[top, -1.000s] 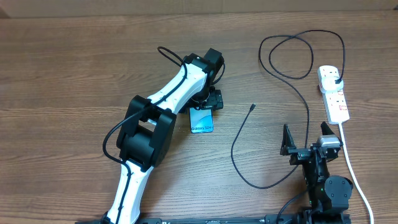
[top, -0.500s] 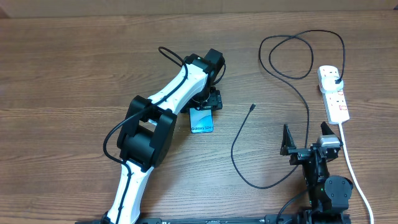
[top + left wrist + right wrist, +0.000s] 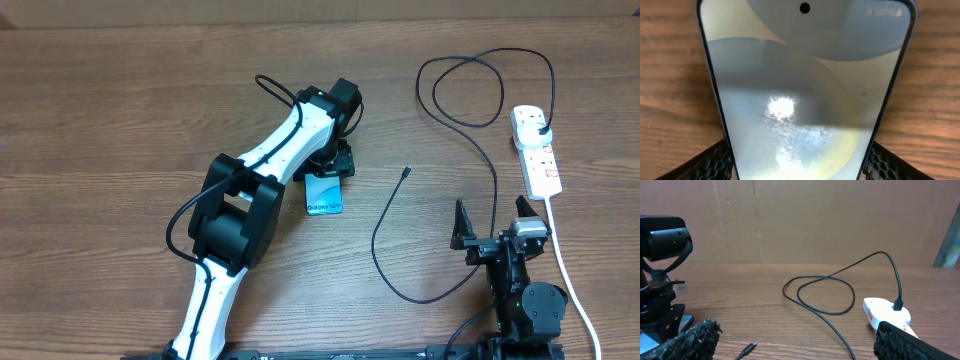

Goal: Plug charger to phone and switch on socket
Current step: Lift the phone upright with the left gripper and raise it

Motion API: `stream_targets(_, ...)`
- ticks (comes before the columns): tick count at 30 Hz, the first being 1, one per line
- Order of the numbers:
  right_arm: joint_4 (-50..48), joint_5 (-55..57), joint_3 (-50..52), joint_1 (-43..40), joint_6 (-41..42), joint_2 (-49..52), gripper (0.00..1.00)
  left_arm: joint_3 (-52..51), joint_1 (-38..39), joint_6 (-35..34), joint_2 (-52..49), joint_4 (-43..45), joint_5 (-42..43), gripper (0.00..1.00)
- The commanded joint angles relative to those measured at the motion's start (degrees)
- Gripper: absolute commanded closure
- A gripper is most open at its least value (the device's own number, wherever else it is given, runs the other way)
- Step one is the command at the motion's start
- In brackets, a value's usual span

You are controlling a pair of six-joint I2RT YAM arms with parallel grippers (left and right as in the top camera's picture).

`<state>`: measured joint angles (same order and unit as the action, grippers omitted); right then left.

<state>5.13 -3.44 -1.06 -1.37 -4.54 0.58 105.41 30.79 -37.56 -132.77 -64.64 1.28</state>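
Note:
The phone (image 3: 324, 193) lies flat on the wooden table, its light blue-teal screen up and "Galaxy" at its near end. My left gripper (image 3: 335, 160) is over its far end. In the left wrist view the phone (image 3: 805, 90) fills the frame and the left gripper (image 3: 800, 167) is closing, with a finger beside each long edge. The charger cable (image 3: 480, 95) loops at the back right; its connector tip (image 3: 405, 172) lies loose right of the phone and its black plug (image 3: 541, 128) sits in the socket (image 3: 537, 155). My right gripper (image 3: 492, 232) is open and empty, near the front.
The socket's white cord (image 3: 566, 270) runs toward the front right edge beside the right arm. The right wrist view shows the cable loop (image 3: 825, 292), the connector tip (image 3: 747, 350), the socket (image 3: 885, 312) and the left arm (image 3: 662, 280) at far left.

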Motion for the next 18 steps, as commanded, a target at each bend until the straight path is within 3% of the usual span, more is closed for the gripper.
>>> stream_targets(1,-0.46,0.39,0.57,0.13,-0.24,-0.42,0.0,4.85,0.31,0.33,-0.94,-4.46,-0.2,0.24)
stream_targets(8,-0.46,0.39,0.57,0.13,-0.24,-0.42,0.0,13.49,0.2,5.66,-0.94,-13.6,7.3,0.27)
stream_targets(18,-0.46,0.39,0.57,0.13,-0.24,-0.42,0.0,16.37,-3.15,24.7,-0.94,-25.44,50.27,0.27)
